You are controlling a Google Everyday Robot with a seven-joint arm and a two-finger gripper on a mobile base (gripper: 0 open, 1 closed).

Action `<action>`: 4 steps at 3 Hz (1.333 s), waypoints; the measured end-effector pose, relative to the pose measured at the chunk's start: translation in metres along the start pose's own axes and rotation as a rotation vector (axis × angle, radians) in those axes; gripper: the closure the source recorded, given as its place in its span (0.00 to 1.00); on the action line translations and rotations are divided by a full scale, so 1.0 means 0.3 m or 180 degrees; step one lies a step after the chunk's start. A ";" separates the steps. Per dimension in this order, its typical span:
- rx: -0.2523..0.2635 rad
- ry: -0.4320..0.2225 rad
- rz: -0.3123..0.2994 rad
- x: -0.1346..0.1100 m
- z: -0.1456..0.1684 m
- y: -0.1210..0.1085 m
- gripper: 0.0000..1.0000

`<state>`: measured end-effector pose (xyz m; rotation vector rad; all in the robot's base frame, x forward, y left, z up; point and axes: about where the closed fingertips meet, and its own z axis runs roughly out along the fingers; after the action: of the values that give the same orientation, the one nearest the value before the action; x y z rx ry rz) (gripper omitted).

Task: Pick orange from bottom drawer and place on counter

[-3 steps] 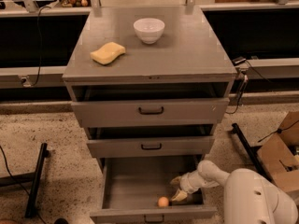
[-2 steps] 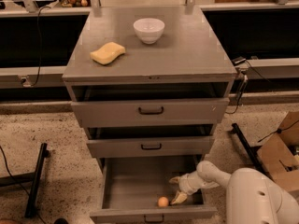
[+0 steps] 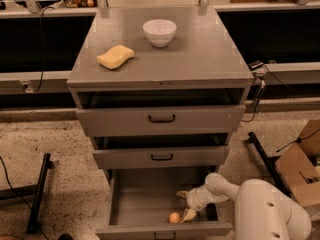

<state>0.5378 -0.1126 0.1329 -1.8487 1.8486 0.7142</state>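
Note:
The bottom drawer (image 3: 140, 201) is pulled out, and the small orange (image 3: 174, 217) lies on its floor near the front wall. My gripper (image 3: 184, 205) reaches into the drawer from the right, low over the floor. It is open, its two pale fingers spread. The lower finger (image 3: 189, 215) sits just right of the orange, close to it or touching it. Nothing is held. The counter (image 3: 205, 54) is the grey cabinet top above.
A white bowl (image 3: 159, 32) and a yellow sponge (image 3: 115, 56) sit on the counter. The two upper drawers stand slightly open. My white arm (image 3: 270, 209) fills the lower right, with a cardboard box (image 3: 302, 169) beside it. A black stand (image 3: 37, 194) is on the floor at left.
The gripper has edged slightly left toward the orange. The orange has not moved.

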 end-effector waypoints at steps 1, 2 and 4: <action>-0.0092 -0.0047 -0.0033 -0.002 0.034 0.011 0.13; -0.0157 -0.0106 -0.0066 -0.008 0.061 0.018 0.12; -0.0157 -0.0303 -0.0195 -0.056 0.054 0.033 0.52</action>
<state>0.5274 -0.0896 0.1314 -1.8603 1.7218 0.8183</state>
